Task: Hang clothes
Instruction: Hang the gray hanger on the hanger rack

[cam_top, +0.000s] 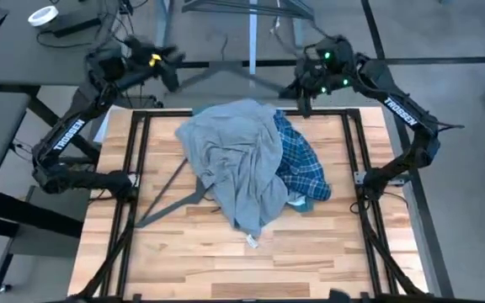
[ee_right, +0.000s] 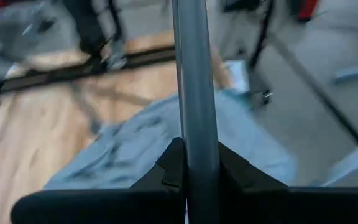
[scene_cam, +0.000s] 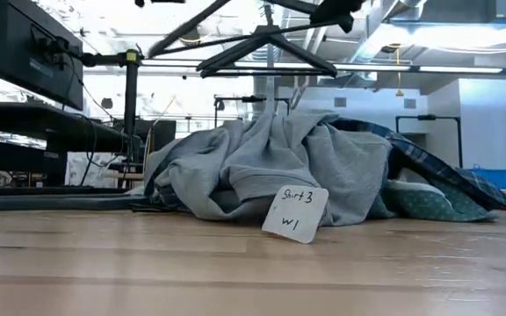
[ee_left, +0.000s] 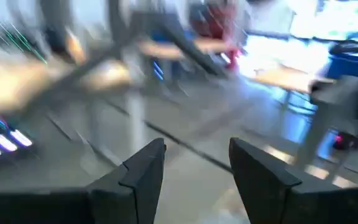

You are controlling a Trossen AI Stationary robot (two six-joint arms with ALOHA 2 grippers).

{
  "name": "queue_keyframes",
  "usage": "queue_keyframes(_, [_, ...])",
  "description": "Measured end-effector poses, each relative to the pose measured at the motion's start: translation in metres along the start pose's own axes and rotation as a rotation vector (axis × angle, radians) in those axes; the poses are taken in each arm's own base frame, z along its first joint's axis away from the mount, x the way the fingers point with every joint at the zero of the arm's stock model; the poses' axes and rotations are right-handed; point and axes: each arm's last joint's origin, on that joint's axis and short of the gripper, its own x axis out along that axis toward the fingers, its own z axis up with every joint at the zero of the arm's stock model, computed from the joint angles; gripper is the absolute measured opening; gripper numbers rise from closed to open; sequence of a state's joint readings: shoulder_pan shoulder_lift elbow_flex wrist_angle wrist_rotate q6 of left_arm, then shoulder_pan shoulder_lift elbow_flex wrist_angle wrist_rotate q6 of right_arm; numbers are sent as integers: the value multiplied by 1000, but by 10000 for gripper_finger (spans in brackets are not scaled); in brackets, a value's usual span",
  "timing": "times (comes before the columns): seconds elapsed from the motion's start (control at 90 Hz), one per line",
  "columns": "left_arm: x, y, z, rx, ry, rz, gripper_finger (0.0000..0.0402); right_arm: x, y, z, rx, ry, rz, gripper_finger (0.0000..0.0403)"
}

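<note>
- Wooden planks make up my worktop (cam_top: pixel 183 261), boxed in by a dark metal frame, with grey floor and other desks around it.
- Near the far edge, about midway between the side edges, the clothes lie in one heap.
- On top is the grey long-sleeve tee (cam_top: pixel 230 160), crumpled and spreading toward the worktop's middle.
- Under it, on the side of my right arm, the blue-white plaid shirt (cam_top: pixel 301 164) sticks out.
- A small patch of the green fine-checked shirt (scene_cam: pixel 424 204) shows beneath the plaid, at the heap's edge.
- A white paper tag (scene_cam: pixel 294 212) with handwriting leans against the grey tee on the near side of the heap.
- A thin dark hanger (scene_cam: pixel 266 48) hangs above the heap, past the far edge.
- My right pincer (ee_right: pixel 194 163) is up beyond the far edge, clenched on a grey bar (ee_right: pixel 194 81) that runs straight out between its fingers.
- My left pincer (ee_left: pixel 194 163) is raised off the far left corner, fingers spread apart and holding nothing.
</note>
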State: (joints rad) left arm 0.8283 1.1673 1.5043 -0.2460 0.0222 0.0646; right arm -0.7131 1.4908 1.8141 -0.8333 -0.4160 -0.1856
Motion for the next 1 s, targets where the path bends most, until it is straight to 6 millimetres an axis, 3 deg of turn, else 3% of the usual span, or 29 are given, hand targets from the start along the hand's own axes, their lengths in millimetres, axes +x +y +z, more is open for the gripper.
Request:
queue_keyframes(0.244, [4, 12, -5, 184, 44, 93, 165, 5, -63, 11, 126, -228, -169, 27])
queue_keyframes(0.589, [9, 17, -15, 317, 128, 94, 166, 38, -132, 19, 181, -244, -230, 27])
queue_keyframes(0.789, [7, 17, -17, 343, 150, 85, 166, 48, -157, 15, 219, -214, -257, 27])
queue_keyframes(1.0, [5, 17, -19, 338, 183, 79, 166, 42, -162, 12, 256, -197, -274, 44])
